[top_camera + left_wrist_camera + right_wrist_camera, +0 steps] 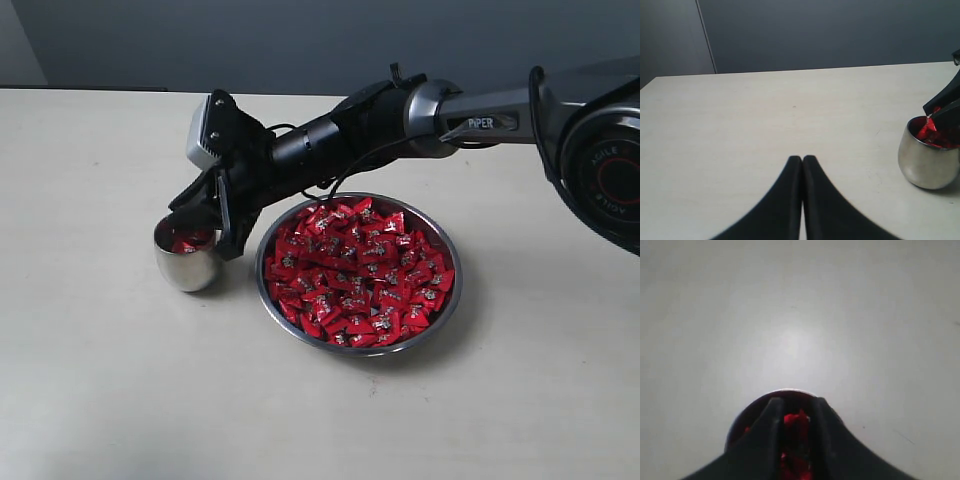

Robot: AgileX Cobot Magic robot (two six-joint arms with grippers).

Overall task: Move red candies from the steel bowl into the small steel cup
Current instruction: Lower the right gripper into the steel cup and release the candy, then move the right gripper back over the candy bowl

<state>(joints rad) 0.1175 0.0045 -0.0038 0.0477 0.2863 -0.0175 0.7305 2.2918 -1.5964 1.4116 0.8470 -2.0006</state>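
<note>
**Exterior view.** The steel bowl [440, 320] sits just right of the frame's centre on the pale bench [100, 390]. It is wide, shallow and shiny, with a thin rim. It is heaped with red candies [355, 270], small sweets in glossy red wrappers, each with a small silver-white mark. The small steel cup [187, 268] stands at left-centre, just beside the bowl and not touching it. It has a rounded, mirror-bright body, and a few more of the red sweets show inside its mouth. A black arm comes in from the right edge and passes over the bowl's upper rim. Its right end effector [205, 230] is at the cup's mouth.

**Left wrist view.** The left end effector [802, 159] is clenched, its two dark fingers pressed together with nothing between them, above bare bench. The cup stands upright, well apart from it, with red wrappers inside. Over the cup's rim the other arm's two fingers pinch a red candy [936, 109].

**Right wrist view.** The picture is blurred. Two dark fingers hang over the cup's round mouth, grasping a red sweet between them. More red shows below, inside the cup.
</note>
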